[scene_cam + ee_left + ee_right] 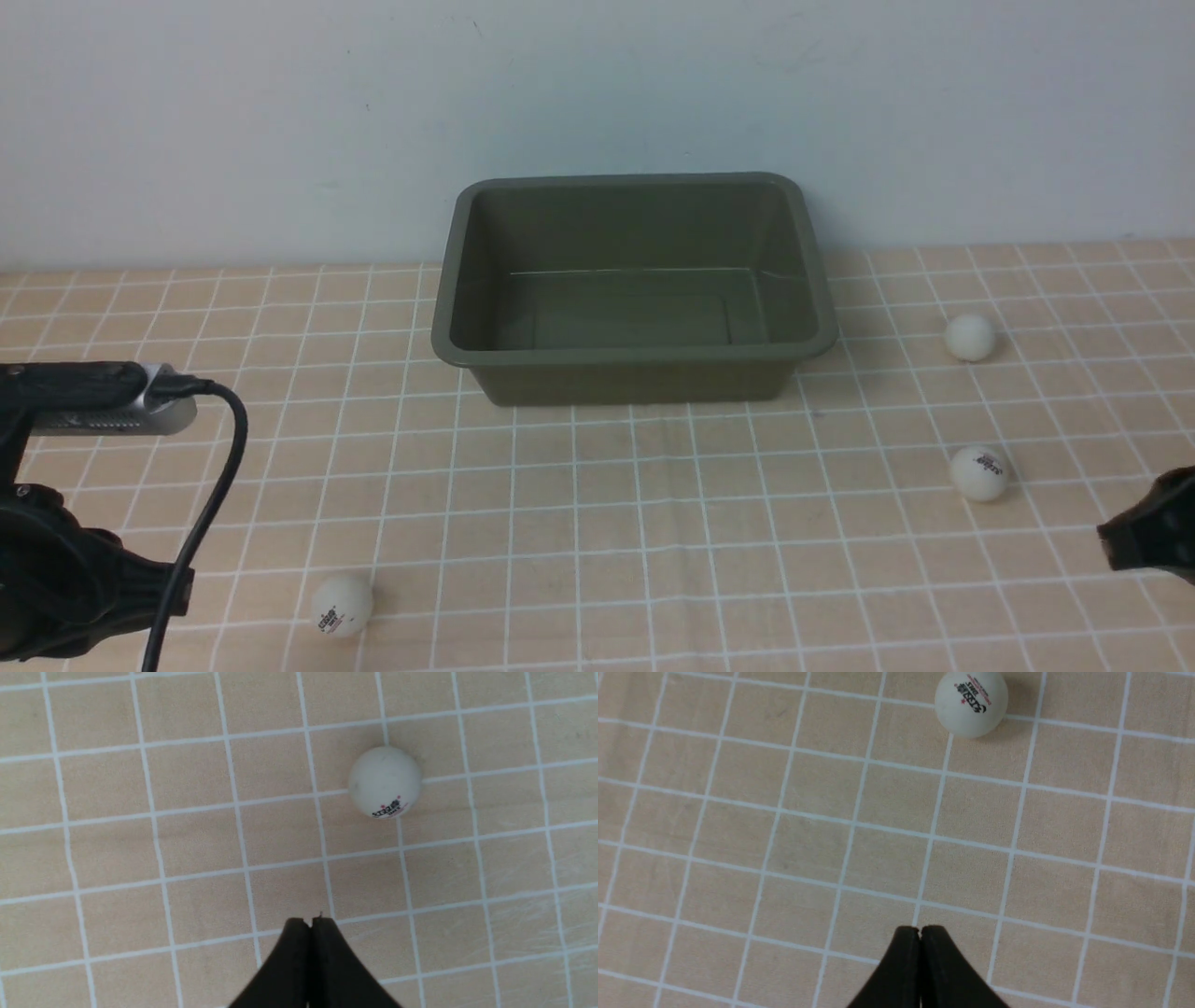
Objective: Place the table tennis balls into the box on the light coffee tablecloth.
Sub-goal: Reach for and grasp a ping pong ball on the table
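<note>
The olive-green box [635,353] stands empty at the back middle of the light coffee tablecloth [597,523]. Three white table tennis balls lie on the cloth: one near the front left [342,605], one at the right [979,472], one farther back on the right [969,337]. My left gripper [310,920] is shut and empty, hovering over the cloth short of the front-left ball [385,782]. With its black fingers pressed together, my right gripper [920,929] is shut and empty too, well short of the logo-printed ball [971,703]. In the front view the right gripper's tip [1111,543] shows at the right edge.
A pale wall rises right behind the box. My left arm with its silver camera [112,403] and black cable [210,504] fills the front-left corner.
</note>
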Tool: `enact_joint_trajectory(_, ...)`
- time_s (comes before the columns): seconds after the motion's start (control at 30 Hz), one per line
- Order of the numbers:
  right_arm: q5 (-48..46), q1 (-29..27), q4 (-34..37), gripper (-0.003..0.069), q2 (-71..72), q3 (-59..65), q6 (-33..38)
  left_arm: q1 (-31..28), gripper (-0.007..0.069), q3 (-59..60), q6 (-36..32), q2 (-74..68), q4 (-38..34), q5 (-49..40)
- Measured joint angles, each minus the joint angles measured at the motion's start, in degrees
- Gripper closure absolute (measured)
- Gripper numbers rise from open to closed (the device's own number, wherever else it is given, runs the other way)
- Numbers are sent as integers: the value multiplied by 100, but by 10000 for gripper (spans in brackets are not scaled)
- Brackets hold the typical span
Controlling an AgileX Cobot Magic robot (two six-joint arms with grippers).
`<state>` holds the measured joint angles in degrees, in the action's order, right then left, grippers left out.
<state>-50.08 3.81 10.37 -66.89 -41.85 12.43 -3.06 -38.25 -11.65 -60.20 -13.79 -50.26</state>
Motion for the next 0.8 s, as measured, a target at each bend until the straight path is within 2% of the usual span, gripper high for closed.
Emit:
enact_joint_trajectory(0.03, 0, 89, -112, 675, -90, -54, -148, 0, 693, 0, 5, -33, 9, 5)
enact_joint_trajectory(0.17, -12, 605, -1312, 675, -692, -517, -1243, 0, 693, -5, 12, -262, 26, 114)
enact_joint_trajectory(0.3, -12, 740, -1792, 675, -1238, -1042, -1729, 0, 693, -5, 0, -373, 26, 127)
enact_joint_trajectory(0.43, -186, 745, -1755, 672, -1689, -1529, -1803, 0, 693, -5, -29, -391, 18, 127)
enact_joint_trajectory(0.67, -489, 745, -1109, 638, -2119, -2058, -1243, 0, 693, -7, -66, -391, 4, 127)
enact_joint_trajectory(0.8, -502, 745, -1037, 578, -2124, -2256, -1142, 0, 693, -7, -95, -391, -1, 122)
